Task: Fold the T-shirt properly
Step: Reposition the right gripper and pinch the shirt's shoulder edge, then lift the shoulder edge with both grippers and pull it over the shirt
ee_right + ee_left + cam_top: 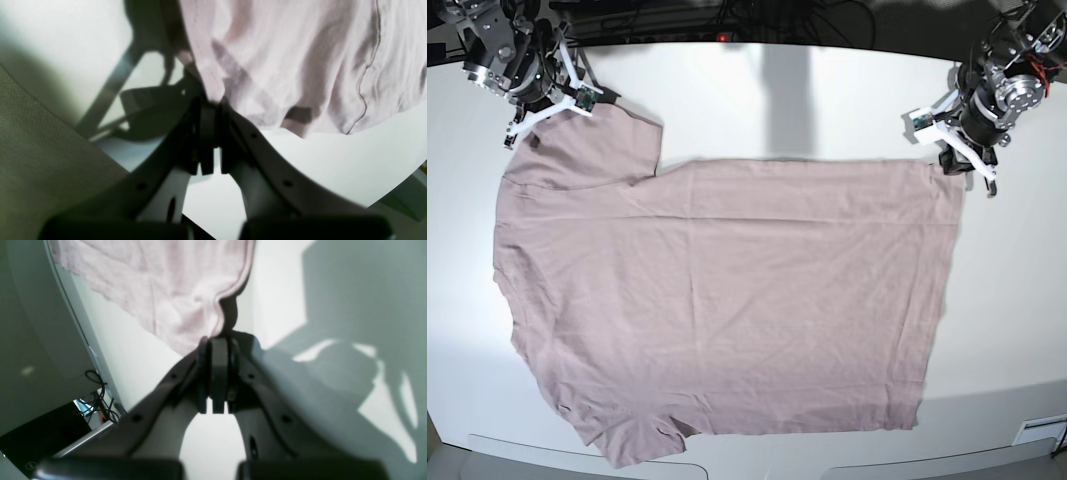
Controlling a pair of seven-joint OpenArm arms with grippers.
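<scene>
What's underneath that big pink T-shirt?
The T-shirt lies spread flat on a white table, whose bare surface shows all around it. Whatever part of the table sits beneath the cloth is covered; no bulge suggests anything hidden there.

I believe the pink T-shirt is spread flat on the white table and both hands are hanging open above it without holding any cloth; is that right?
Not quite. The T-shirt does lie spread flat on the table, but the hands are not open. The left wrist view shows the left hand shut on a hem corner, and the right wrist view shows the right hand shut on the shirt's edge near the sleeve.
</scene>
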